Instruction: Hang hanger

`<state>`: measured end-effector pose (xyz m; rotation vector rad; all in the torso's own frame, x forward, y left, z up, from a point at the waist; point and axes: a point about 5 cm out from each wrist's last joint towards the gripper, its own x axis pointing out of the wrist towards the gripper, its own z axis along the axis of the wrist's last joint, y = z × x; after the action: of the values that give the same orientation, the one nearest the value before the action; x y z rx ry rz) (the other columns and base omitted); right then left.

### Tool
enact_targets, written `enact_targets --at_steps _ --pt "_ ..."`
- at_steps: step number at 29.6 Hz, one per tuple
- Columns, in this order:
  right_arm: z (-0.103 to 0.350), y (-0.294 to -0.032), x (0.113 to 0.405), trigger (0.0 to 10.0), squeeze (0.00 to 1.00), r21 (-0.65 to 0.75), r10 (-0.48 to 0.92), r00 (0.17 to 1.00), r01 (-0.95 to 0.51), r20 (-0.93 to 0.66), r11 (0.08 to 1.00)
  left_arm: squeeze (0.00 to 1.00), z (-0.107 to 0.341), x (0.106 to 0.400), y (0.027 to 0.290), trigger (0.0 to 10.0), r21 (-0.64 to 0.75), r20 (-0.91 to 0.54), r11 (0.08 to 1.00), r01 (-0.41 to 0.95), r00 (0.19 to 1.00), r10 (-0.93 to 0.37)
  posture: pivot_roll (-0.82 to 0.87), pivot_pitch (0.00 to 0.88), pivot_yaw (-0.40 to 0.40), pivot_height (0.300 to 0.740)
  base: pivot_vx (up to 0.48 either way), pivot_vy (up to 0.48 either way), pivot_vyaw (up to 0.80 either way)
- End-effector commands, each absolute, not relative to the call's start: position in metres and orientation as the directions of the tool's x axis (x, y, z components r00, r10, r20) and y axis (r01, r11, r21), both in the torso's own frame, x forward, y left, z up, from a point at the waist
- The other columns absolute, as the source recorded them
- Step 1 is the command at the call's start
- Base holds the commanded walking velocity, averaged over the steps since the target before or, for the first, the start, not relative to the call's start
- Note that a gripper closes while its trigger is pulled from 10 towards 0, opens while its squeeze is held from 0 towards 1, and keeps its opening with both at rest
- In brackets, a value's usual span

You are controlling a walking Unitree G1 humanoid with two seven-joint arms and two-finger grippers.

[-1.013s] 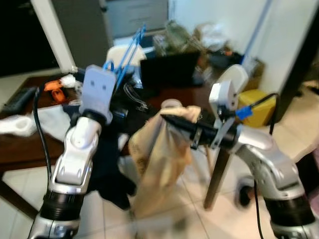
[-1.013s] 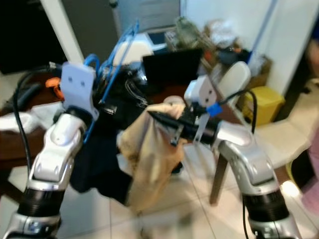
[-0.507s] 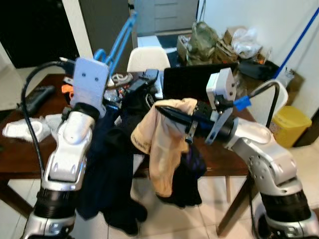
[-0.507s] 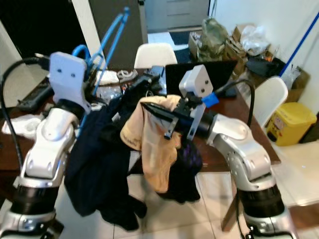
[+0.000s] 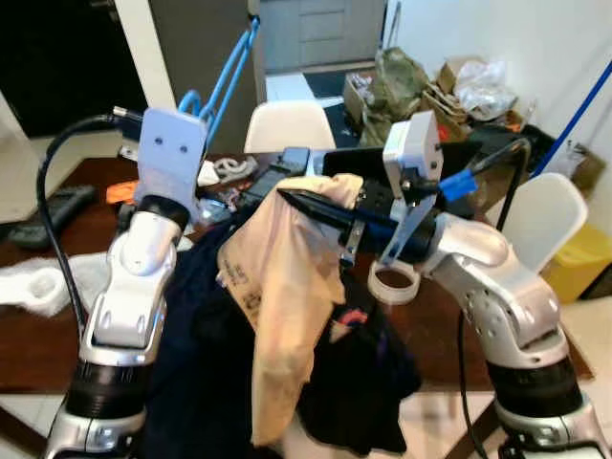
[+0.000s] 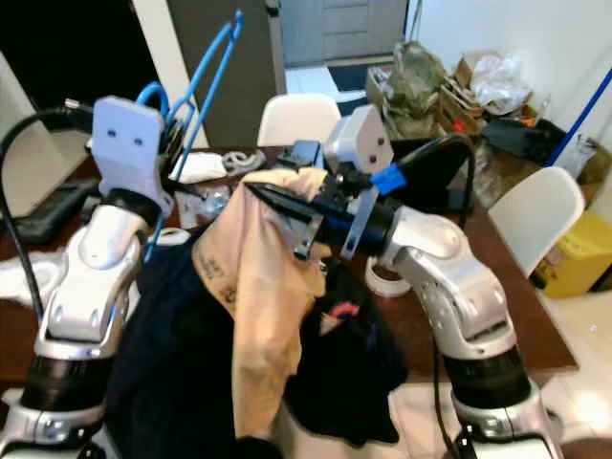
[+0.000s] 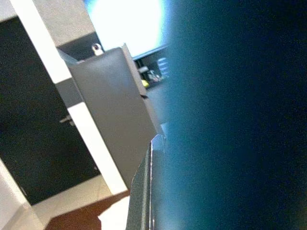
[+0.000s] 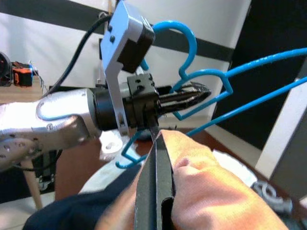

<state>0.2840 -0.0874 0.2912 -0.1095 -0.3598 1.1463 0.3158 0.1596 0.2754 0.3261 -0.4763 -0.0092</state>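
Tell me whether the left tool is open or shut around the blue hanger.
Shut. In the right wrist view the left tool has its fingers pressed together on the blue hanger, pinching the wire just below the hook.

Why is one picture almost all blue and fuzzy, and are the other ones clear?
Left wrist view: something blue sits so close to the camera that it blurs into a smear; the grey door beside it is sharp, with bright glare behind. Right wrist view: the blue hanger and left gripper are crisp, the tan cloth up close is soft. Eye views: mostly clear and evenly lit.
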Motion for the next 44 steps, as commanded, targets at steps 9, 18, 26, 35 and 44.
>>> enact_targets --at_steps 9,18,26,35,44 --pt "0.255 -0.073 0.287 10.0 0.00 -0.356 0.914 0.405 -0.860 -0.043 0.364 0.00 0.274 0.317 0.167 10.0 0.293 0.438 0.949 -0.117 0.899 -0.024 -0.02 0.000 0.023 0.740 0.337 0.000 0.00" --pt "0.212 -0.080 0.279 10.0 0.00 -0.345 0.873 0.368 -0.903 -0.319 0.255 0.00 0.272 0.318 0.165 10.0 0.288 0.429 0.949 -0.128 0.903 -0.008 -0.02 0.000 0.026 0.740 0.000 0.000 0.00" --pt "0.198 -0.087 0.269 10.0 1.00 -0.288 0.858 0.283 -0.943 -0.429 0.167 0.00 0.272 0.318 0.162 10.0 0.289 0.425 0.949 -0.123 0.905 -0.012 -0.02 0.000 0.026 0.740 0.000 0.000 0.00" --pt "0.211 -0.117 0.261 10.0 1.00 -0.215 0.878 0.213 -0.968 -0.429 0.129 0.00 0.271 0.320 0.157 10.0 0.286 0.406 0.954 -0.092 0.913 -0.033 -0.02 0.000 0.028 0.740 0.000 0.000 0.00" --pt "0.211 -0.151 0.261 10.0 1.00 -0.200 0.806 0.239 -0.968 -0.542 0.153 0.00 0.271 0.322 0.157 10.0 0.290 0.397 0.954 -0.076 0.917 -0.048 -0.02 0.000 0.030 0.740 0.000 0.000 0.00"
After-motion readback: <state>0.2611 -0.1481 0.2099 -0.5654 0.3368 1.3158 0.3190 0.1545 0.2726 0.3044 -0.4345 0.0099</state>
